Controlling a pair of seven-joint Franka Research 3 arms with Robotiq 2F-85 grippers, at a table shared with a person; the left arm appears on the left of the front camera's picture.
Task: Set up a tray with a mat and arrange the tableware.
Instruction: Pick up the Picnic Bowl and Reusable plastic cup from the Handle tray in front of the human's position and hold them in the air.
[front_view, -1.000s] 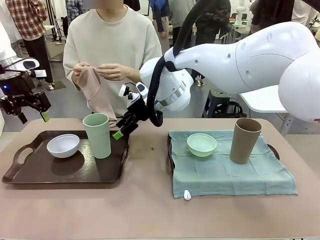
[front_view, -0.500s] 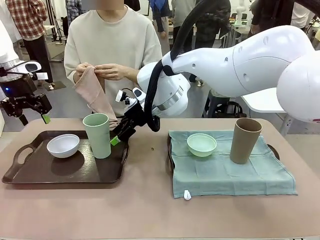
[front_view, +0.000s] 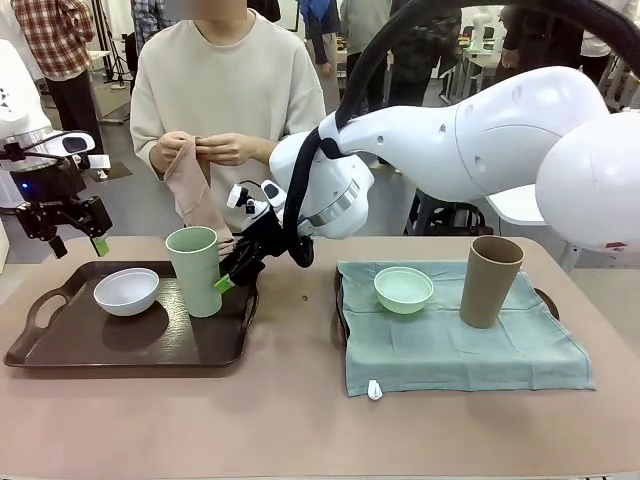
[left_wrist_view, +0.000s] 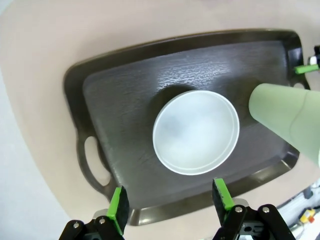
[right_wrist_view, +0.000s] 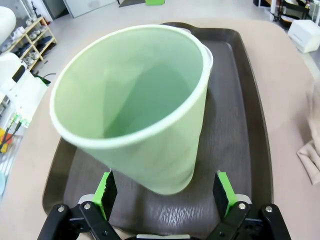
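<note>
My right jaws stand wide, holding nothing. The pale-green tumbler (right_wrist_view: 145, 115) stands just ahead at twelve o'clock on the dark tray (right_wrist_view: 240, 150), upright, long axis vertical, mouth up.

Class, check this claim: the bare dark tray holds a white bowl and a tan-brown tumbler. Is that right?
Not quite. The bare dark tray holds the white bowl and the pale-green tumbler, as the front view shows. The tan-brown tumbler stands on the green mat.

green tumbler (front_view: 195, 272), white bowl (front_view: 126, 291) crowd left tray (front_view: 120, 352); table (front_view: 290, 425) front free
</note>
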